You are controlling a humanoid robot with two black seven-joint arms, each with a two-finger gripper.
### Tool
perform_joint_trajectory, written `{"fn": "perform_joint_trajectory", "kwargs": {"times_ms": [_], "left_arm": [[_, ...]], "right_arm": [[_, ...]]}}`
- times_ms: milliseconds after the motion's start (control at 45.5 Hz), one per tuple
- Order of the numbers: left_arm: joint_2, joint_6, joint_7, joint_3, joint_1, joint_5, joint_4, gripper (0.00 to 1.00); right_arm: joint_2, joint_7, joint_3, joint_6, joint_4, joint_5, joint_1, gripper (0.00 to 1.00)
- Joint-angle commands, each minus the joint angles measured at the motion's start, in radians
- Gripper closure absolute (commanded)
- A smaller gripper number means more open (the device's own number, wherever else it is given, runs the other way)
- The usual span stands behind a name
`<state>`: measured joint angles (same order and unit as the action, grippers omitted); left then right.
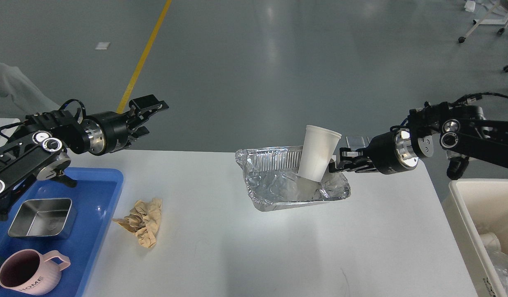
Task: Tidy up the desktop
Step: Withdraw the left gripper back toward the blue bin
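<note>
Desktop [245,247] under outstretched right tool [334,163], cup-side.

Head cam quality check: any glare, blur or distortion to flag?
Head view: overhead-light glare streaks the grey floor; the foil tray throws bright specular patches; the desktop reads evenly lit with soft shadows; wide-angle bending shows at the edges; the left gripper looks sharp, no motion blur.

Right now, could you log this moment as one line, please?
right gripper: at paper cup in foil tray | left gripper: raised, empty | crumpled paper: on desktop
</note>
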<state>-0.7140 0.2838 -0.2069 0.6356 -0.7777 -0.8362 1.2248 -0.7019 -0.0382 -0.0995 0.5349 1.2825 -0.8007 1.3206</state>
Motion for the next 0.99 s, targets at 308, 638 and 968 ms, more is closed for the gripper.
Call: {"fn": "perform_joint_trajectory", "kwargs": {"times_ms": [308,638,968], "left_arm": [[-0.418,0.037,0.069,0.038,0.25,0.042,0.272,0.02],[-0.665,0.083,0.076,-0.001,0.317,0.074,0.288,0.02],[-0.858,0.133,0.087,-0.033,0.373,0.075,0.311,0.02]], "right_arm": [[0.006,0.0,0.001,0.0,0.0,0.0,-0.014,1.0],[0.001,0.0,0.001,0.002,0.003,0.0,-0.021,1.0],[0.004,0.0,0.001,0.0,0.003,0.0,-0.029,1.0]]}}
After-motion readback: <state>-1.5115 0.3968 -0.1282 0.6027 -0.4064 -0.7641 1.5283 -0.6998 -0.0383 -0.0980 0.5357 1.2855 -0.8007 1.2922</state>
